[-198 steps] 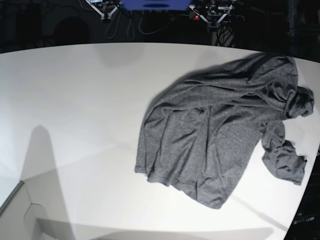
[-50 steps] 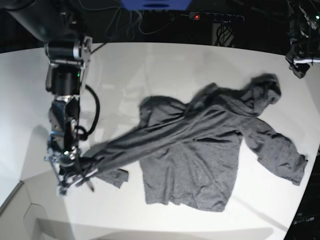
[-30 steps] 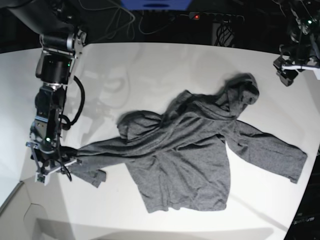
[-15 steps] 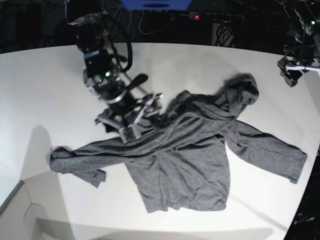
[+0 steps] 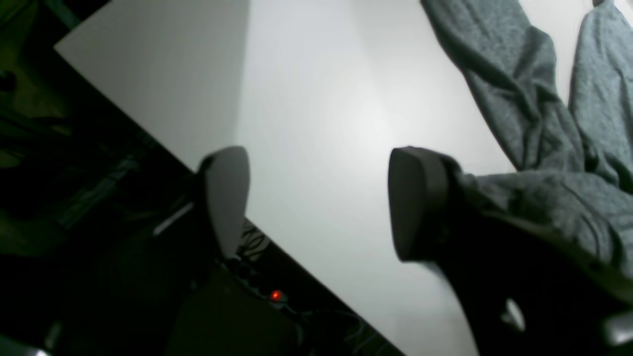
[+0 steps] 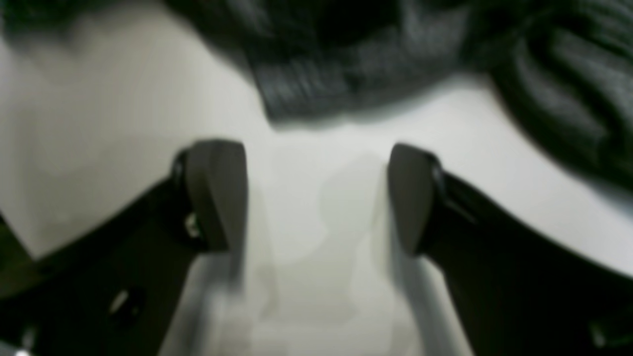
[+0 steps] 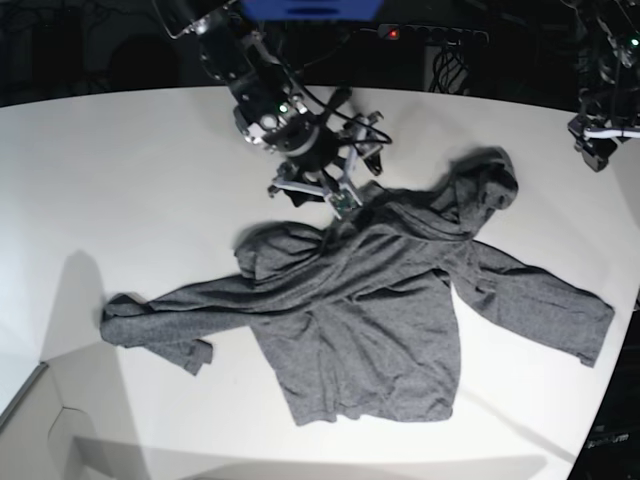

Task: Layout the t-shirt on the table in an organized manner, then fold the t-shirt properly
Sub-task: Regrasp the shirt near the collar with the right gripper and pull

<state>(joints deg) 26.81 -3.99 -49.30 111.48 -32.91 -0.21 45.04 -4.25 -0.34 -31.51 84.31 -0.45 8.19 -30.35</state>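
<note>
While both grippers gape empty, the t-shirt [image 7: 370, 310] sprawls (partly spread out) on the table [image 7: 120, 200].

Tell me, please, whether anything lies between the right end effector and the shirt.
Nothing visible does. The right end effector hangs open just beyond the shirt's far edge, with only bare table between them. The right wrist view shows the same: white surface between its fingers, fabric just ahead.

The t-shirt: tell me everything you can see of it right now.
The t-shirt is heather dark-grey knit, wrinkled, lying unfolded on the white table. One sleeve stretches out flat to the base view's left, the other to its right; the top is bunched in a hump, the hem toward the near edge. The right claw, open, hovers by the bunched top; neither claw holds it.
</note>
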